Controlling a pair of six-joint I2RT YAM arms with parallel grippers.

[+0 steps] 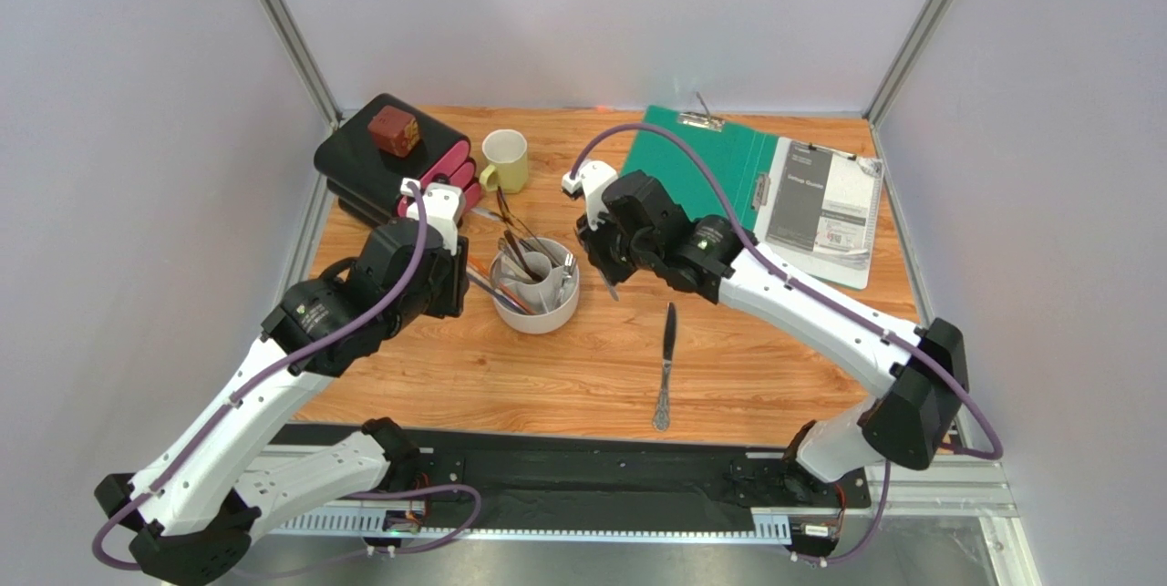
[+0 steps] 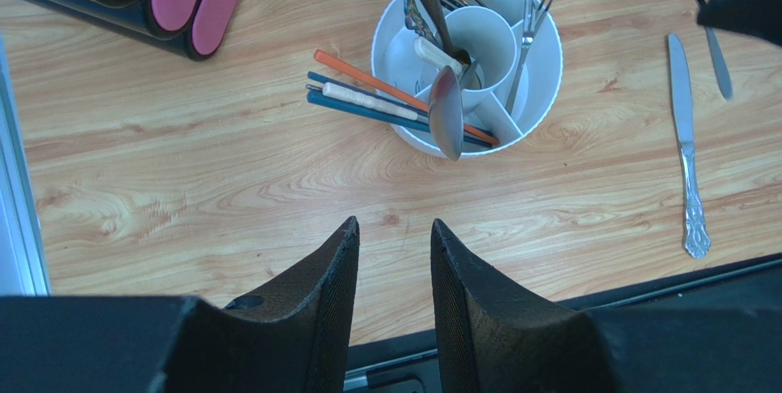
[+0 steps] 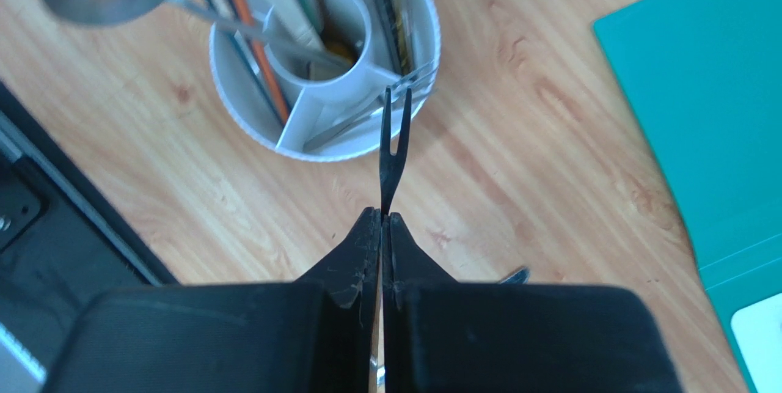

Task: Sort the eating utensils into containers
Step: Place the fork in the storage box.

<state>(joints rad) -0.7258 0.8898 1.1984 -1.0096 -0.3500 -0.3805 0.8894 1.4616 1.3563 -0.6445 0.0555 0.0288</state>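
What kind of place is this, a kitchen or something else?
Probably a robot test booth: plain grey wall panels enclose a wooden table, and the left arm and right arm are bolted to a black rail.

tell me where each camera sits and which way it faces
Top external: above, behind the bases, facing down on the wooden table; left arm, right arm show.
Left wrist: on the left arm, facing down at the round white partitioned holder; left gripper open.
Right wrist: facing down at the holder's rim; right gripper shut on a slim dark two-pronged fork.
Shared: both wrist views show the holder.
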